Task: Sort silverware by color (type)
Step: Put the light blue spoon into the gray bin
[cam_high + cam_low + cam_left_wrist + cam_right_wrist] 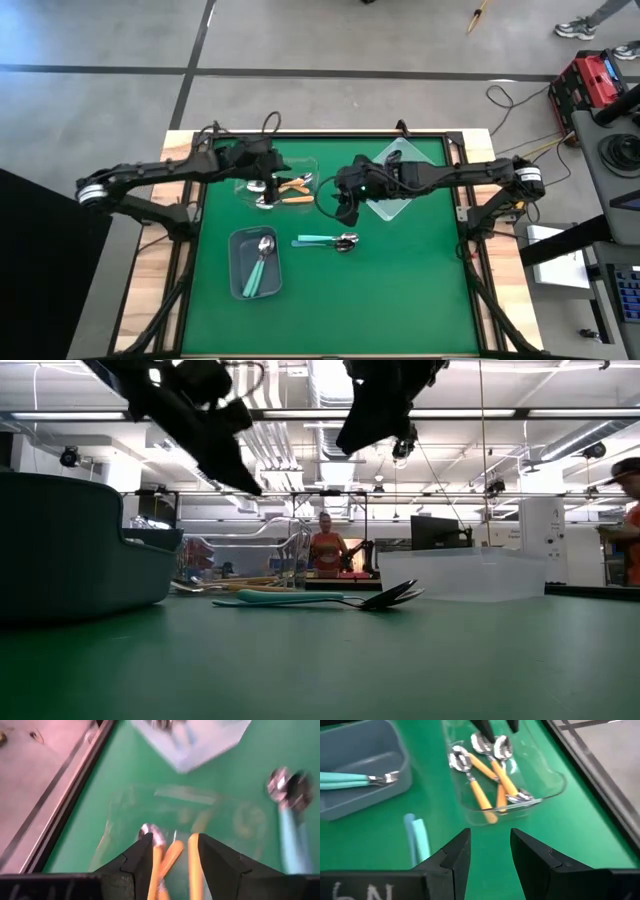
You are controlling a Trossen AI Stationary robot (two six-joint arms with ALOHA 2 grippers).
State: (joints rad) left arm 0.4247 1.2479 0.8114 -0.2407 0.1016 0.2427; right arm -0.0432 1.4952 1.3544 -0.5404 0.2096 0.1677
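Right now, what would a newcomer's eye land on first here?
Probably the orange-handled spoons heaped in the clear bin at the mat's far left, with the left claw open right above them. Next, one teal and one blue spoon lying loose mid-mat, beside the grey bin holding more.

Overhead, table-level, two wrist views — all share the green table.

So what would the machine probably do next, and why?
Probably the right gripper drops toward the teal-handled and blue-handled spoons lying loose on the green table. Its jaws are open and empty above them, while teal spoons already sit in the grey plastic bin and orange-handled spoons fill the clear tray.
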